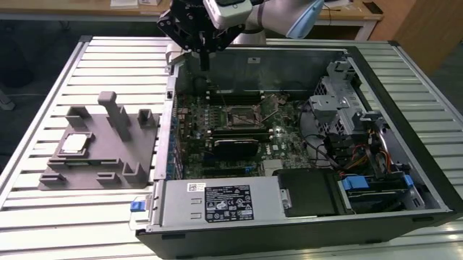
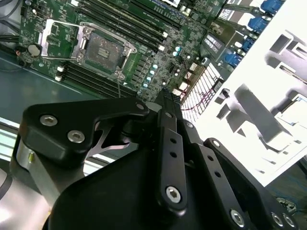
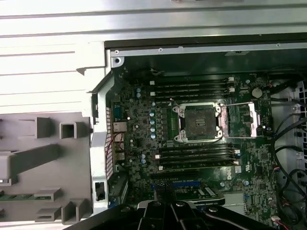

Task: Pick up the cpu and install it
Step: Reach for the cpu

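Barely started tbh: cpu [image 1: 75, 142] sits on the fixture [image 1: 94, 179], socket [image 1: 239, 115] is open and empty, gripper [image 1: 205, 64] hangs over the case [image 1: 289, 235], jaws closed on nothing.

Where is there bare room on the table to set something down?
Bare table slats run between the grey fixture and the near edge, and behind the fixture up to the case wall. Crowded: the case's interior; the cpu sits on the fixture.

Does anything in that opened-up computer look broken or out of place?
Nothing looks damaged or spilled. The socket on the board is open and empty, and the cpu lies flat on the grey fixture beside the case, not yet installed.
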Motion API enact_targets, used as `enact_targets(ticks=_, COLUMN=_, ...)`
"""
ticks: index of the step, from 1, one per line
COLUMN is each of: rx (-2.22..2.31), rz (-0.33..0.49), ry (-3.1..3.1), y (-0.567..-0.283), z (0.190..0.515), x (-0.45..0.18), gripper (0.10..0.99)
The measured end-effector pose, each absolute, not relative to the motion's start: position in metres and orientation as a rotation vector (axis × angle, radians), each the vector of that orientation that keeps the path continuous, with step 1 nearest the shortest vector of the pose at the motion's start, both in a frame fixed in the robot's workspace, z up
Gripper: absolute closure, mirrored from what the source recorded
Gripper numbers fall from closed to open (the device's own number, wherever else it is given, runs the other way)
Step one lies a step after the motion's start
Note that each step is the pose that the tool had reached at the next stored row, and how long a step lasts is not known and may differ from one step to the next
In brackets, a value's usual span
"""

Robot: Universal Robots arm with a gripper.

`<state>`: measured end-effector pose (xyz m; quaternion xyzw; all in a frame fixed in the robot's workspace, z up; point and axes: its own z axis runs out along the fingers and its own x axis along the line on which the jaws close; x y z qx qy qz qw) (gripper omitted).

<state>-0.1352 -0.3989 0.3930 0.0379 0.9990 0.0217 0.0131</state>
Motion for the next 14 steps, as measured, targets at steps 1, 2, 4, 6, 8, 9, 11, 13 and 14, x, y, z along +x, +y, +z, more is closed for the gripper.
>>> enact_targets(ticks=1, rx=0.118, rz=0.068, ry=3.112, y=-0.399, z=0.393, x=-0.138, gripper=0.98)
enact_targets(ticks=2, rx=0.118, rz=0.068, ry=3.112, y=-0.399, z=0.393, x=-0.139, gripper=0.98)
enact_targets(ticks=4, rx=0.118, rz=0.068, ry=3.112, y=-0.399, z=0.393, x=-0.143, gripper=0.98)
enact_targets(ticks=6, rx=0.118, rz=0.068, ry=3.112, y=-0.399, z=0.393, x=-0.145, gripper=0.98)
enact_targets(ticks=8, rx=0.118, rz=0.068, ry=3.112, y=-0.399, z=0.393, x=-0.148, gripper=0.98)
enact_targets(ticks=9, rx=0.118, rz=0.068, ry=3.112, y=-0.399, z=0.393, x=-0.149, gripper=0.98)
enact_targets(ticks=11, rx=0.118, rz=0.068, ry=3.112, y=-0.399, z=0.393, x=-0.152, gripper=0.98)
enact_targets(ticks=13, rx=0.118, rz=0.068, ry=3.112, y=-0.399, z=0.393, x=-0.154, gripper=0.98)
enact_targets(ticks=14, rx=0.118, rz=0.068, ry=3.112, y=-0.399, z=0.393, x=-0.155, gripper=0.98)
